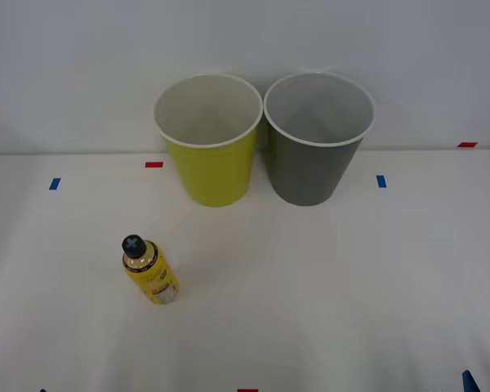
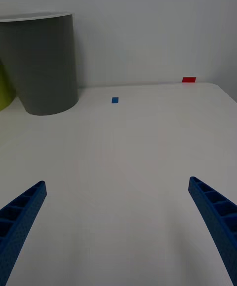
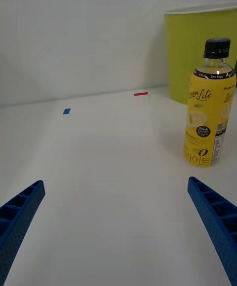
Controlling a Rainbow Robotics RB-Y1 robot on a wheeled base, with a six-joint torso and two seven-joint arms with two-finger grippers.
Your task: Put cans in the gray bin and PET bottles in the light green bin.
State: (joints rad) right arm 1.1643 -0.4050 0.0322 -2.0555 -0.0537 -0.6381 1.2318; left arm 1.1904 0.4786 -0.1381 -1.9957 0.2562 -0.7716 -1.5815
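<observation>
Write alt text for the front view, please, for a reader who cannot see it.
A small PET bottle with a yellow label and black cap stands upright on the white table, toward the robot's left. Behind it, side by side at the wall, stand the light green bin and, on its right, the gray bin.

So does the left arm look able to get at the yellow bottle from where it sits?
Probably yes. The left pincer is open, and the bottle stands upright on the table just ahead, off to one side, with bare table between them. The light green bin sits behind it.
</observation>
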